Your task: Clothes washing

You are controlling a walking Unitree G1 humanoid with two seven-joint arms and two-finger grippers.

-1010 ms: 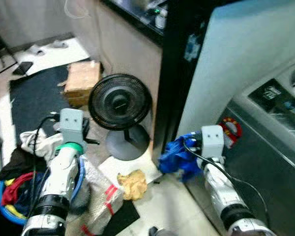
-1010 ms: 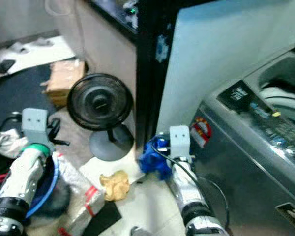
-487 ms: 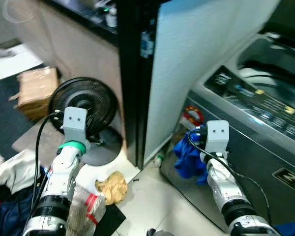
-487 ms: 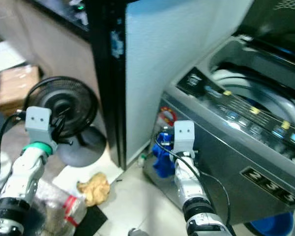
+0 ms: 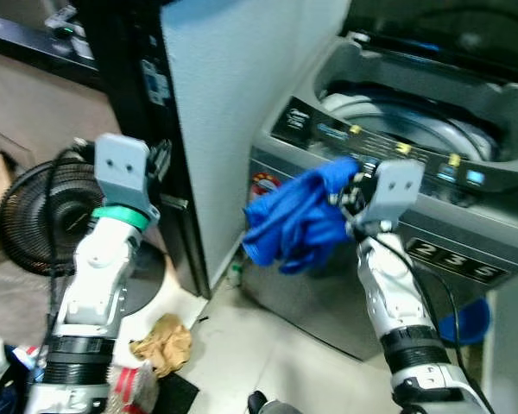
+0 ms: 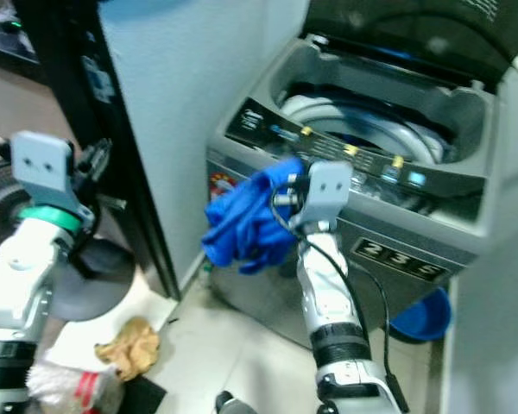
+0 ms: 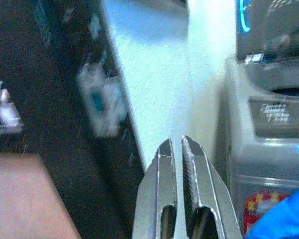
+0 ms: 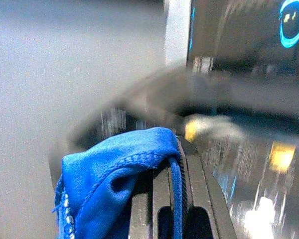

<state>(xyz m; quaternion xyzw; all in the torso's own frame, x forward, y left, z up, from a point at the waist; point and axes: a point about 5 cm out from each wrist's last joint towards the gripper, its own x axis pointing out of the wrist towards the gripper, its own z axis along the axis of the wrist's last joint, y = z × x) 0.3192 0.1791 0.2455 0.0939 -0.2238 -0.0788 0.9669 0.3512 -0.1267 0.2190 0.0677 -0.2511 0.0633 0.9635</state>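
Loading step: right pincer (image 5: 350, 200) clamped on blue cloth (image 5: 298, 220), near washer (image 5: 432, 112); next, up over drum (image 6: 371, 138). Left pincer (image 7: 178, 154) closed, empty.

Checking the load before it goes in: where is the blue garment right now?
The blue garment hangs from the right gripper, in front of the washing machine's control panel, below its open tub.
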